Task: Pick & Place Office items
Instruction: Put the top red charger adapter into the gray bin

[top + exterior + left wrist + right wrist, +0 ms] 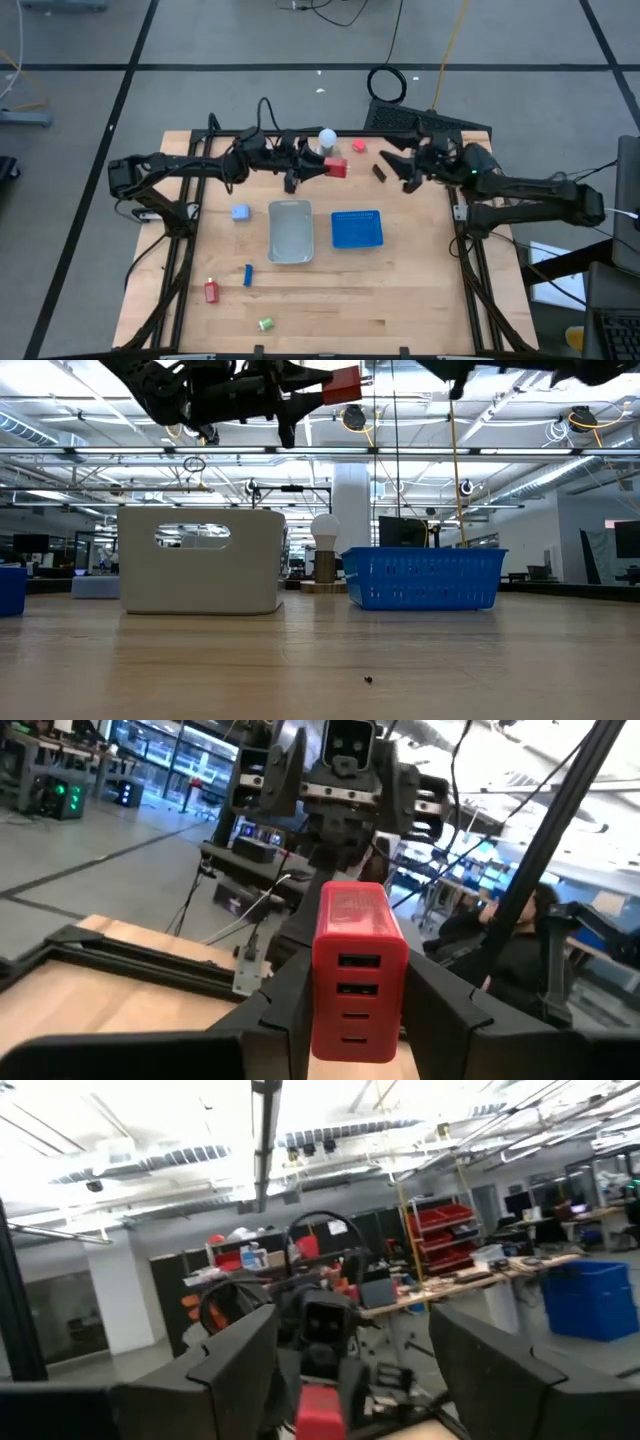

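Gripping a red rectangular plastic charger block (pixel 336 168) between its two dark fingers, the left pincer (pixel 327 168) hangs in the air above the far part of the wooden tabletop (pixel 400 290), just beyond the far end of the grey rectangular tray (pixel 290 231); the left wrist view shows the block (pixel 358 970) upright with four slots on its face, clamped on both sides. In the low view the same block (pixel 342 384) rides high above the tabletop. The right pincer (pixel 399 168) faces it from the other side, also raised, farther from the tray than the blue mesh basket (pixel 357 229), with its fingers spread apart and nothing between them; its wrist view looks past the parted fingers (pixel 240 1355) at the left arm and the red block (pixel 320 1413). A white light bulb on a round base (pixel 327 139) stands near the far edge of the tabletop, beyond the tray. Other small items lie around the tray: a small red piece (pixel 359 146) and a short dark piece (pixel 380 171) toward the far side, a light blue piece (pixel 240 212) just beside its left wall, and on the near side a blue stick (pixel 248 275), a red-and-white piece (pixel 211 291) and a small green piece (pixel 265 323).
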Tool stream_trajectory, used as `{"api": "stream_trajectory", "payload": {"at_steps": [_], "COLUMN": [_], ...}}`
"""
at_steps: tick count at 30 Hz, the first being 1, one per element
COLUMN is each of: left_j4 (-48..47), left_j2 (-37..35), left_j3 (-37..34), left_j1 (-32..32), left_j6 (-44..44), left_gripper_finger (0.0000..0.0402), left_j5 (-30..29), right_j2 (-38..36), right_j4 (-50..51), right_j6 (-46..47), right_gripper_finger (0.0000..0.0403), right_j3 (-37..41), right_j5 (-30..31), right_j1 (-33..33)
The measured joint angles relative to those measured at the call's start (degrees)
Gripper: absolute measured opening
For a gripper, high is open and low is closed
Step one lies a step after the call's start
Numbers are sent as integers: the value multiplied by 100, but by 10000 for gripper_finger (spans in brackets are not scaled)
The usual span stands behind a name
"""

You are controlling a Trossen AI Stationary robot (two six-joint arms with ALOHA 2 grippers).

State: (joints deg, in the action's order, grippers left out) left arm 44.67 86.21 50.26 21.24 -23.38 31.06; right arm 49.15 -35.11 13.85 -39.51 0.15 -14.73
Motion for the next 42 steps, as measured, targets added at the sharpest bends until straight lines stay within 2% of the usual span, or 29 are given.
{"api": "stream_trajectory", "payload": {"at_steps": [6, 11, 19, 24, 32, 36, 42], "left_j4": [-1431, -2695, -4578, -5475, -6470, -6979, -7790], "left_j2": [-609, -1204, -2207, -2596, -2648, -2568, -2572], "left_j3": [0, -2, -2, -2, -4, -2, -4], "left_j1": [6, -40, -306, -594, -1284, -1691, -2076], "left_j6": [366, 618, 763, 574, 12, -289, -418], "left_gripper_finger": [120, 128, 120, 126, 120, 129, 120], "left_j5": [-157, -607, -1350, -1779, -2206, -2451, -3007], "right_j2": [-925, -1376, -1541, -1460, -1291, -1196, -1035], "right_j4": [1201, 1974, 2679, 2848, 2858, 2863, 2854], "right_j6": [-2, 0, 214, 448, 913, 1138, 1325], "right_gripper_finger": [256, 256, 256, 256, 256, 256, 256], "right_j3": [0, 0, 0, 0, 0, 0, 0], "right_j5": [21, 258, 443, 458, 458, 451, 437], "right_j1": [-213, -283, -283, -283, -281, -281, -281]}}
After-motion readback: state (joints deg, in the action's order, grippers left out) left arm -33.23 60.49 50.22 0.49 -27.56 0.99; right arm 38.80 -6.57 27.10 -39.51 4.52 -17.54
